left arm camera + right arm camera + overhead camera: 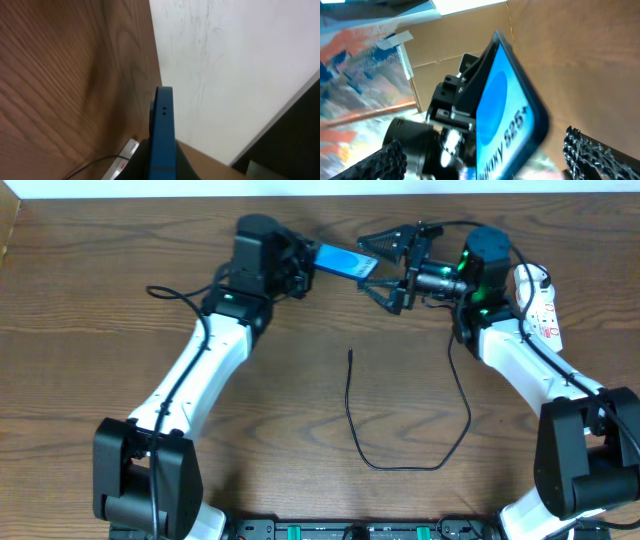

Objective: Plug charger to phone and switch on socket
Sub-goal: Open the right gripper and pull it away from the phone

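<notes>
The phone (340,260), blue-screened, is held above the far side of the table with my left gripper (308,266) shut on its left end. In the left wrist view the phone (163,131) shows edge-on between the dark fingers (187,162). My right gripper (385,268) stands open around the phone's right end without touching it. The right wrist view has the screen (501,112) with "Galaxy S25+" between the wide-apart fingertips (600,152). The charger (347,395) lies loose on the table, its plug tip (350,353) free. The white socket (543,310) lies at the far right.
The charger cable loops across the table's middle and up under the right arm's wrist. The socket (124,157) with a red mark and a thin black cable (87,165) shows below the phone in the left wrist view. A white wall borders the table's far edge.
</notes>
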`<state>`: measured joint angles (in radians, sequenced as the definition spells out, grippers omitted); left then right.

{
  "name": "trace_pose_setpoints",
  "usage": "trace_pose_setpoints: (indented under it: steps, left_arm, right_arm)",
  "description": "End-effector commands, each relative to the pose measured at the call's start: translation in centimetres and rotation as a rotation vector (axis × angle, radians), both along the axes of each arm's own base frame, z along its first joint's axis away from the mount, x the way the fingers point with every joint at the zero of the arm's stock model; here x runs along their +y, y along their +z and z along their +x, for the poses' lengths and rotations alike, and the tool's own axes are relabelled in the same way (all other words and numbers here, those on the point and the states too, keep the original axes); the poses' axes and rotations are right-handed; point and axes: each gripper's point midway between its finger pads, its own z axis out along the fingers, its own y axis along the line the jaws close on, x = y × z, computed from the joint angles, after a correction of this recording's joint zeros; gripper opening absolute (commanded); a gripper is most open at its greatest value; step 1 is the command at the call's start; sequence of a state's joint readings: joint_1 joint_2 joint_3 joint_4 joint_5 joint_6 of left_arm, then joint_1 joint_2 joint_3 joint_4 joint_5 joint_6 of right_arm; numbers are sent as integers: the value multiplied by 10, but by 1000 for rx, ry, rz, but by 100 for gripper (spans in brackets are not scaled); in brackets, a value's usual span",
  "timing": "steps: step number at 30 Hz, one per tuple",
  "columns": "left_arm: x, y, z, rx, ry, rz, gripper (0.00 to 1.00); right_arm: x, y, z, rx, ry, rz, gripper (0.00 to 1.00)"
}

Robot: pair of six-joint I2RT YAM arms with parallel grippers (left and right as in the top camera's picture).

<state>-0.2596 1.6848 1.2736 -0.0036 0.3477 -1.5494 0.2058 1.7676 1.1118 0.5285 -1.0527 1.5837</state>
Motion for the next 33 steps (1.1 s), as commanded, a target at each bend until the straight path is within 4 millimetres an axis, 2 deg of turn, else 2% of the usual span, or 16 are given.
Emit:
trace_pose_setpoints:
  steps: [1, 8, 15, 18, 26, 33]
  left_arm:
    - [3, 18, -9, -62, -169, -29, 7]
    - [27, 40, -32, -315, -522, 19, 7]
    - [45, 59, -59, -501, -727, -21, 7]
    - [53, 62, -63, -519, -742, -39, 7]
    - [74, 63, -58, -520, -697, -31, 7]
    - [87, 63, -56, -519, -668, -23, 7]
  right_arm:
    - [-13, 8, 4, -176, 13, -43, 99]
    - [-35, 7, 11, -286, -8, -82, 99]
    - [-37, 1, 18, -299, -46, -119, 99]
    - [-32, -8, 20, -273, -65, -144, 99]
    - [-12, -41, 16, -227, -80, -274, 99]
    - [-9, -82, 14, -195, -106, -567, 99]
